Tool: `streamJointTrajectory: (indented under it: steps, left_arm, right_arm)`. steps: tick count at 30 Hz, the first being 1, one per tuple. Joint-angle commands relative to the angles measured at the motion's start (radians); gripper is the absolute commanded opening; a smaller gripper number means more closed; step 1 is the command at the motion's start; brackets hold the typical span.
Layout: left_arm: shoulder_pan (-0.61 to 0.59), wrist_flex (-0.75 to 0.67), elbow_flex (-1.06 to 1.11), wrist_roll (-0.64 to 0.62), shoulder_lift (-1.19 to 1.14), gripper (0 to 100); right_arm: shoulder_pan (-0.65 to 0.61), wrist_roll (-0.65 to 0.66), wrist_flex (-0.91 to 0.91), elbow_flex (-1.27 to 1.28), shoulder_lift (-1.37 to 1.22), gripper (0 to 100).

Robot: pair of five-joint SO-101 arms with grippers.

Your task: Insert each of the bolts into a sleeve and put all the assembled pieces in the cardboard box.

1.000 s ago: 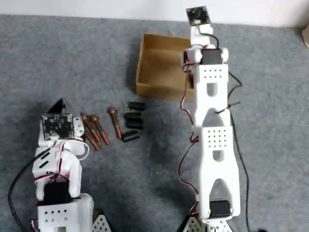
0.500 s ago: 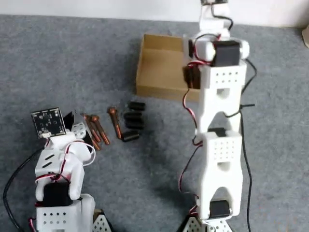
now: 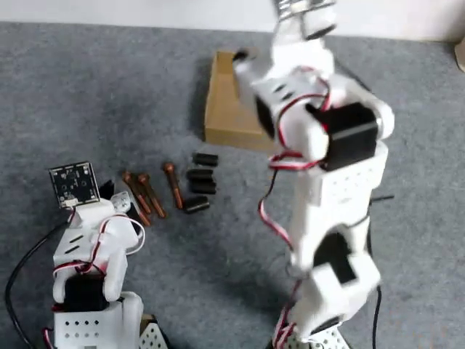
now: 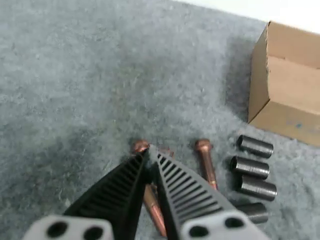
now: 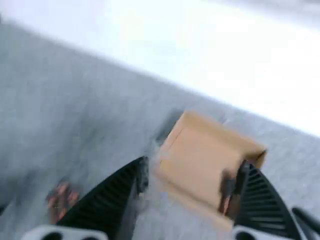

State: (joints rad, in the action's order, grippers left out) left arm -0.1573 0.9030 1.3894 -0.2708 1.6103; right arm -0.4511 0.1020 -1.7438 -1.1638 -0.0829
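Left wrist view: left gripper [image 4: 151,156] hangs almost closed, empty, over bolts [image 4: 205,162], maybe to grab one; right gripper [image 5: 194,172] gapes empty, facing box [image 3: 221,109] at their one o'clock.

Grey felt table [image 3: 109,87]: box [image 3: 225,136] upper centre; bolts [image 3: 149,195] beside four sleeves [image 3: 201,182], centre left.

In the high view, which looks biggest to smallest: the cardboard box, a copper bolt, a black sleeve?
1. Brown cardboard box, largest, though an arm hides part.
2. Copper-coloured metal bolt nearest the sleeves, long and thin.
3. Black cylindrical sleeve, shorter but thicker, so nearly level with the bolt.
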Motion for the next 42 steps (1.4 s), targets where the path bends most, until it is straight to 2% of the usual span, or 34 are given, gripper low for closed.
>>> streamJointTrajectory:
  steps: [1,5,8,17,23,28,39,42]
  left_arm:
    - [0.019,0.04,-0.058,-0.006,0.008,1]
    - [-0.012,0.072,-0.073,-0.008,0.008,1]
    - [-0.036,0.098,-0.085,-0.063,0.008,1]
    - [-0.038,0.097,-0.041,-0.071,0.008,1]
    - [-0.039,0.097,-0.038,-0.071,0.008,1]
    - [-0.039,0.097,-0.035,-0.071,0.001,1]
    - [-0.042,0.052,0.013,-0.068,0.008,1]
    - [-0.042,0.052,0.016,-0.029,0.008,1]
  right_arm:
    - [-0.076,-0.005,-0.016,0.343,0.228,26.3]
    - [-0.117,-0.003,-0.008,0.688,0.403,26.3]
    - [-0.13,-0.002,0.061,0.963,0.53,26.3]
    - [-0.14,0.158,0.57,1.825,0.921,26.3]
    - [-0.272,0.187,0.858,2.232,0.997,26.3]
    - [-0.341,0.192,0.992,2.281,0.914,26.3]
    - [-0.344,0.321,1.116,2.051,0.507,26.3]
    - [-0.346,0.365,1.15,2.008,0.432,26.3]
